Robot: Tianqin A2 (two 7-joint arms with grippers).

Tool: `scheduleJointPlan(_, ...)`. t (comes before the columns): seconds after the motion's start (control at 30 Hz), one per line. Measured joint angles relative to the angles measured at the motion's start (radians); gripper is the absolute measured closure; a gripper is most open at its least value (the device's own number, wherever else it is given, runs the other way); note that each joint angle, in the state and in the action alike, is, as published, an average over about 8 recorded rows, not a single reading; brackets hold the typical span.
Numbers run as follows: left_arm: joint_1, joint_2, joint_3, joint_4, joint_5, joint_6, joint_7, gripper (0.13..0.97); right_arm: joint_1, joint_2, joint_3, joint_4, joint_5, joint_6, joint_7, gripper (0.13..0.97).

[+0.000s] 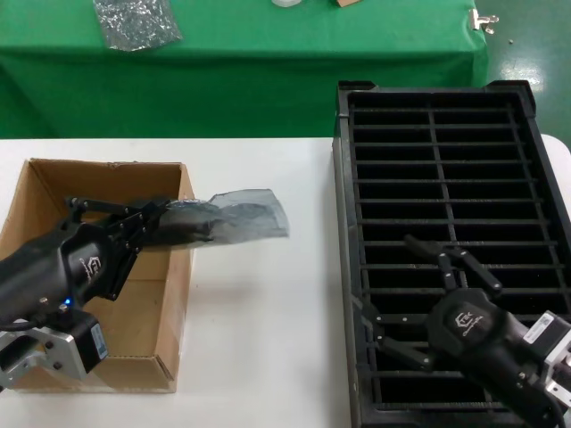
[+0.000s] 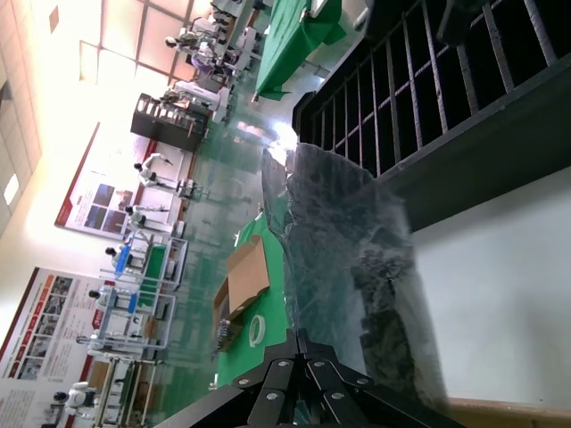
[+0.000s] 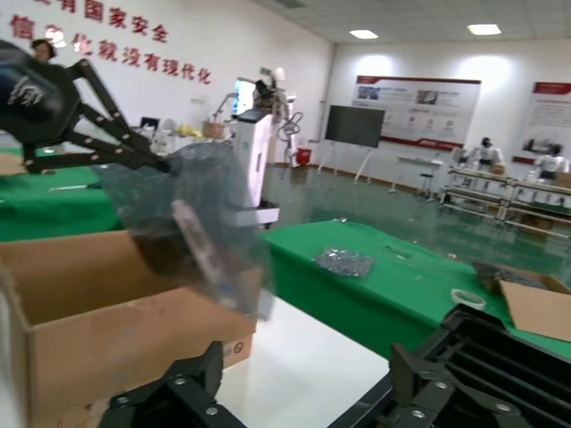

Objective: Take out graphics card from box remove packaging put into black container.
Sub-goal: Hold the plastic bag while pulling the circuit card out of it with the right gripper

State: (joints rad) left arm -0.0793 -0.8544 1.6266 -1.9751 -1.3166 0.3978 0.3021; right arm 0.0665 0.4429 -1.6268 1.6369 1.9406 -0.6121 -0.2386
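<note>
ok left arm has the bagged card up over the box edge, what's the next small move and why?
Probably hold it still for the right gripper. The left gripper is shut on the packaging at one end, the graphics card still inside, hanging over the box wall. The right jaws are open over the black container, moving in to take the free end.

You see even, bright overhead light in the head view; the white table (image 1: 259, 321) glares slightly, and the far hall looks overexposed in the left wrist view.
</note>
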Motion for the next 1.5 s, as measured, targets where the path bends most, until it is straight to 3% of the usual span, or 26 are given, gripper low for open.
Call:
scheduleJointPlan(0.23, 0.0, 0.0, 0.0, 0.0, 0.0, 0.0, 0.0, 0.958, 0.011, 0.024, -0.03, 0.005, -0.021, -0.001, 0.004, 0.543)
scheduleJointPlan(0.37, 0.0, 0.0, 0.0, 0.0, 0.0, 0.0, 0.0, 0.958, 0.015, 0.024, -0.042, 0.007, -0.03, 0.003, -0.005, 0.543)
scheduleJointPlan(0.63, 0.0, 0.0, 0.0, 0.0, 0.0, 0.0, 0.0, 0.958, 0.033, -0.005, -0.072, 0.01, -0.046, 0.026, -0.021, 0.746)
scheduleJointPlan(0.93, 0.0, 0.0, 0.0, 0.0, 0.0, 0.0, 0.0, 0.958, 0.062, -0.037, -0.134, 0.011, -0.088, 0.062, -0.011, 0.882)
scheduleJointPlan(1.23, 0.0, 0.0, 0.0, 0.0, 0.0, 0.0, 0.0, 0.958, 0.1, -0.076, -0.193, 0.011, -0.134, 0.107, 0.004, 0.952)
scheduleJointPlan(1.5, 0.0, 0.0, 0.0, 0.0, 0.0, 0.0, 0.0, 0.958, 0.116, -0.108, -0.244, 0.018, -0.177, 0.147, 0.012, 0.959)
